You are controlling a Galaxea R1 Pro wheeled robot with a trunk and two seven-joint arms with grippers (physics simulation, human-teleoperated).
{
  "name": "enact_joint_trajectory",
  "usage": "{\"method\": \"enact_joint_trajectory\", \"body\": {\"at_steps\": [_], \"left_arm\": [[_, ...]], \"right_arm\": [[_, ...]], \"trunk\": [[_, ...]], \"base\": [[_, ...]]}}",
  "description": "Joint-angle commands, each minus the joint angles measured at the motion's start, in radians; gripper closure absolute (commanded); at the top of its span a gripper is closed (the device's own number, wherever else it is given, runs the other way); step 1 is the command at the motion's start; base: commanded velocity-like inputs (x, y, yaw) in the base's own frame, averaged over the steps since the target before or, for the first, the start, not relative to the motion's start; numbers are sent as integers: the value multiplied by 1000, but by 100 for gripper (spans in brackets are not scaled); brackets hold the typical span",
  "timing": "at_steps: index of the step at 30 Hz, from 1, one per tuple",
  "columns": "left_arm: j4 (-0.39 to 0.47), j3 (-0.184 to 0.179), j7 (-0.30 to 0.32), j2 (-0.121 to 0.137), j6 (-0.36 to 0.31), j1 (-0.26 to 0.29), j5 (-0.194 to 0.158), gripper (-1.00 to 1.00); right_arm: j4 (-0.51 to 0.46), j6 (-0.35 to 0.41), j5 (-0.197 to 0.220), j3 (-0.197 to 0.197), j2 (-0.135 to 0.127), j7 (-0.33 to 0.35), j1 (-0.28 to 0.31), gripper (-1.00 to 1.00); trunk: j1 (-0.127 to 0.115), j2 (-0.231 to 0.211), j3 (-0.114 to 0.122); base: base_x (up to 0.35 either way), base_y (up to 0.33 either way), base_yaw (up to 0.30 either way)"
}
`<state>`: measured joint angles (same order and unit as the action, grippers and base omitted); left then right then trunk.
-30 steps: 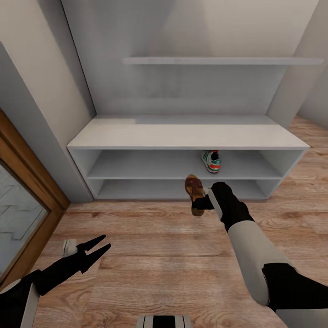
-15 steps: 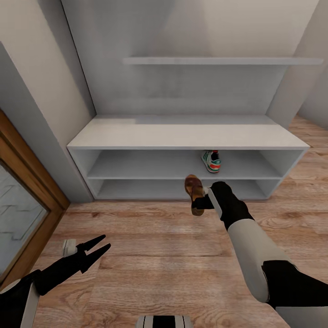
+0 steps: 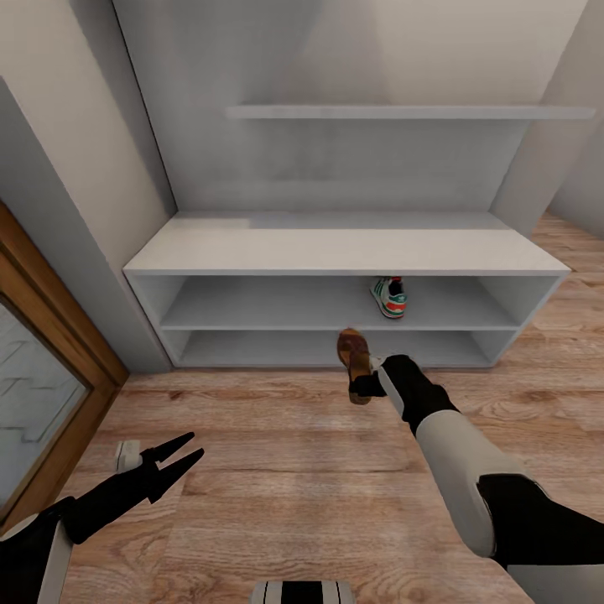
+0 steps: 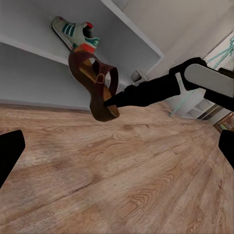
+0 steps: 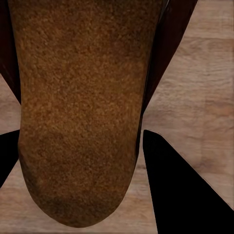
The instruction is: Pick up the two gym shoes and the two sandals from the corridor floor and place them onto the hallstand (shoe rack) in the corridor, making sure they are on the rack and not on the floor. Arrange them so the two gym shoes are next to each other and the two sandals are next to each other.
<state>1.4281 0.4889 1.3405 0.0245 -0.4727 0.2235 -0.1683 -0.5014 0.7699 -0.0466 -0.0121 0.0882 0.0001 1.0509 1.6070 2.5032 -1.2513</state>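
My right gripper (image 3: 363,384) is shut on a dark brown sandal (image 3: 355,362) and holds it just above the corridor floor (image 3: 277,470), in front of the hallstand's (image 3: 335,248) lowest shelf. In the left wrist view the sandal (image 4: 95,85) hangs tilted from the right gripper (image 4: 108,101). Close up, its tan footbed (image 5: 78,107) sits between the black fingers (image 5: 180,190). One white gym shoe (image 3: 388,296) with green stripes stands on the middle shelf, right of centre, and shows behind the sandal as the gym shoe (image 4: 74,32). My left gripper (image 3: 180,453) hovers open and empty over the floor at the near left.
A grey wall shelf (image 3: 403,111) hangs above the hallstand. A brown wooden door frame (image 3: 59,344) with glass runs along the left. Grey walls flank the unit on both sides. Wood flooring continues past the right end (image 3: 570,252).
My right gripper has shifted slightly left and lower with the sandal in it. The left arm has stayed put.
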Motion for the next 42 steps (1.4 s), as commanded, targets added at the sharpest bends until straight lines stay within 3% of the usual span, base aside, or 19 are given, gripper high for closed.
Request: {"method": "enact_joint_trajectory", "body": {"at_steps": [1, 10, 21, 28, 36, 42], "left_arm": [[0, 0, 3, 0, -10, 0, -2, -100], [0, 0, 3, 0, -10, 0, -2, -100], [0, -1, 2, 0, -10, 0, -2, -100], [0, -4, 2, -1, -10, 0, -2, -100], [0, -90, -2, -1, -10, 0, -1, -100], [0, -102, -3, 0, -10, 0, 0, -100]], "right_arm": [[3, 0, -2, -1, 1, -2, 1, 100], [19, -70, -2, 0, 1, -2, 0, 100], [19, -77, -4, 0, 2, -2, 0, 100], [18, -75, -4, 1, 2, -3, 0, 100], [18, -75, -3, 1, 2, -2, 0, 100], [18, -74, -3, 1, 2, -2, 0, 100]], "trunk": [[0, 0, -1], [0, 0, -1], [0, 0, -1], [0, 0, -1], [0, 0, -1], [0, 0, -1]], "base": [[0, 0, 0], [0, 0, 0], [9, 0, 0], [238, 0, 0], [283, 0, 0], [128, 0, 0]]}}
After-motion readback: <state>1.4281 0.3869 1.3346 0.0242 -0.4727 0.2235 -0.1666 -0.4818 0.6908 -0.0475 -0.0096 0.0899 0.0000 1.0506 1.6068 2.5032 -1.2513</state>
